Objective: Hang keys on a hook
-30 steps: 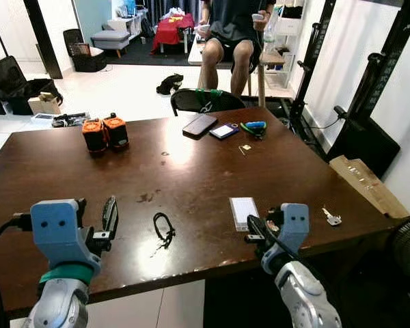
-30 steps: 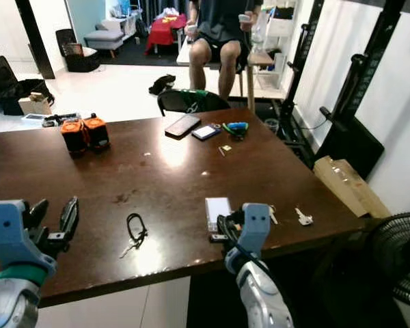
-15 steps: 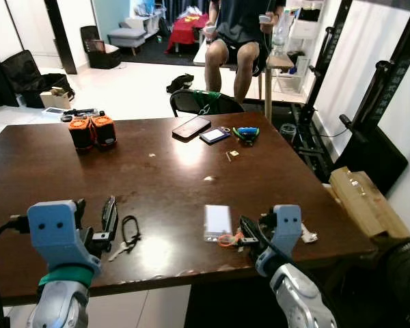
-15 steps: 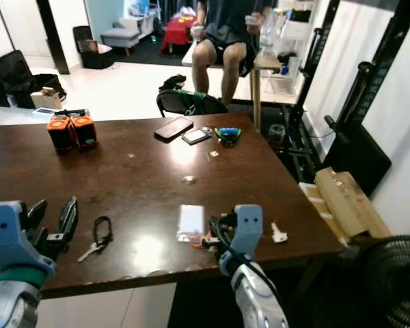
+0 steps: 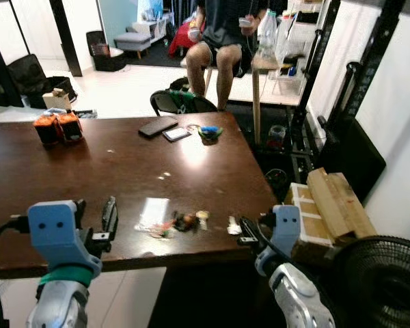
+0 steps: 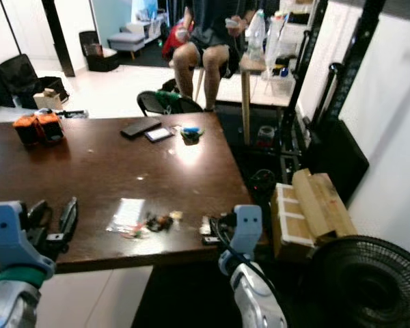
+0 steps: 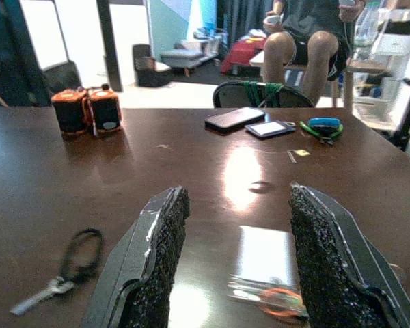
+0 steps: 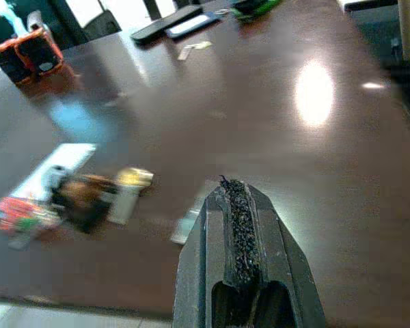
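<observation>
Left claw point(image 7: 236, 263) spread wide, empty, above the table point(image 5: 109, 164) near its front edge; right claw point(image 8: 240, 225) clenched, empty, keys point(image 7: 61, 277) untouched.

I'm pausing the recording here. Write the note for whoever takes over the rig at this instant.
Left gripper: open, holding nothing, low over the near edge of the table.
Right gripper: shut, holding nothing, at the table's near right corner.
Keys: one on a black loop lies beside the left gripper; a small silver key lies just left of the right gripper.
Done: nothing picked up.
Left: grasp the keys, find the hook, hang them.
</observation>
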